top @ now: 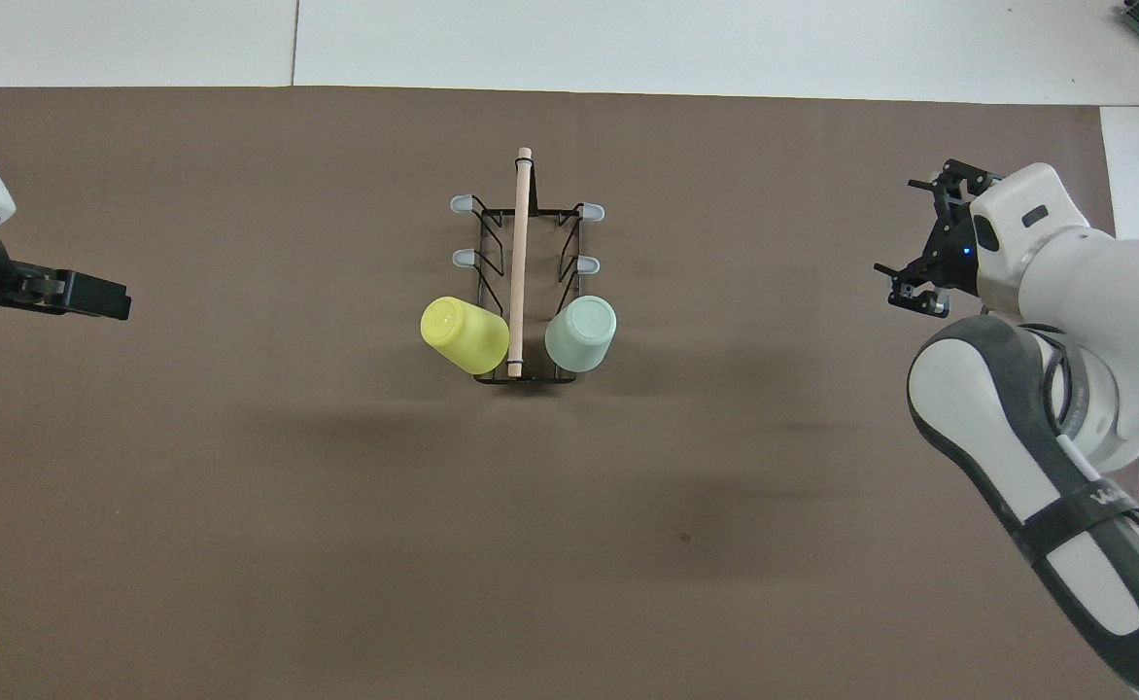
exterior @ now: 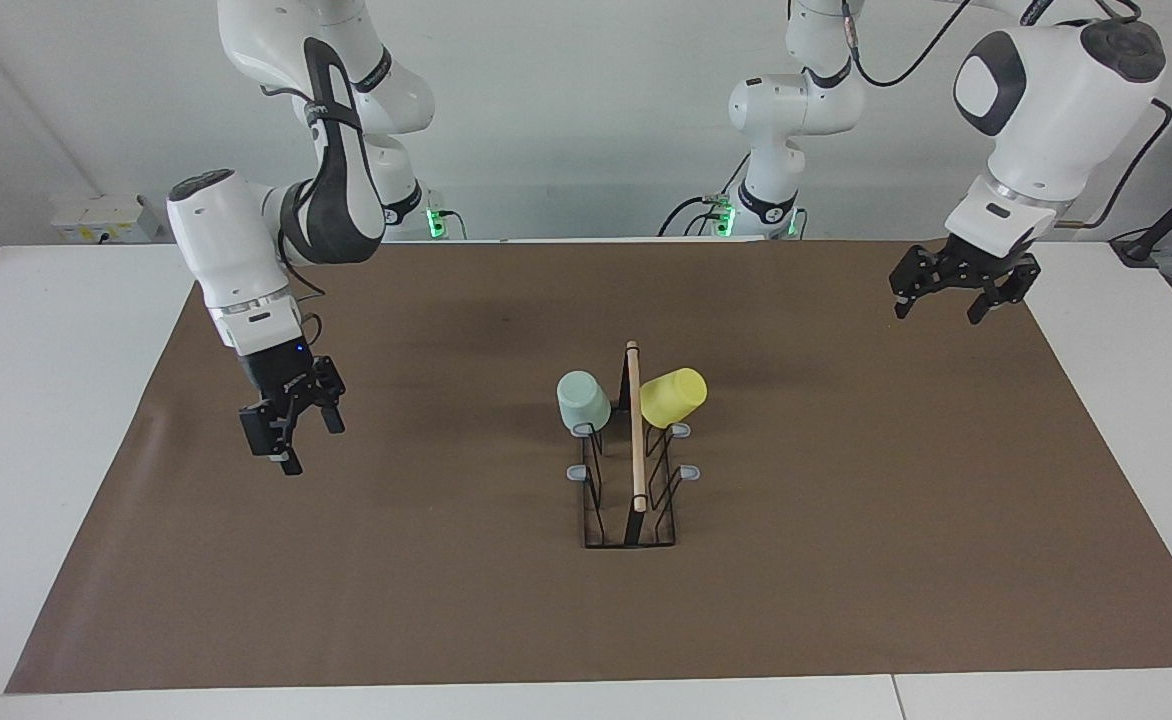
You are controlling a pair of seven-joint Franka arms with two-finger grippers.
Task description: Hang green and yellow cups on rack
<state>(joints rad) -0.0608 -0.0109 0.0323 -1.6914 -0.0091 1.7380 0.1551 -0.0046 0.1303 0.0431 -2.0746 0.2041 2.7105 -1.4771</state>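
Light, rigid green cup point(exterior: 583, 399) and yellow cup point(exterior: 673, 396) hang on the rack point(exterior: 632, 470), graspable by their walls; left gripper point(exterior: 954, 292) and right gripper point(exterior: 291, 420) open, empty.

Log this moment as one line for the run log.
green cup: on rack | yellow cup: on rack | left gripper: open, empty | right gripper: open, empty

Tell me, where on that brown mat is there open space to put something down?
Nearly everywhere. Only the rack stands mid-mat, with the green cup and yellow cup hung on its prongs nearest the robots. Bare mat borders it all round. The open left gripper and open right gripper hang over the mat's two ends.
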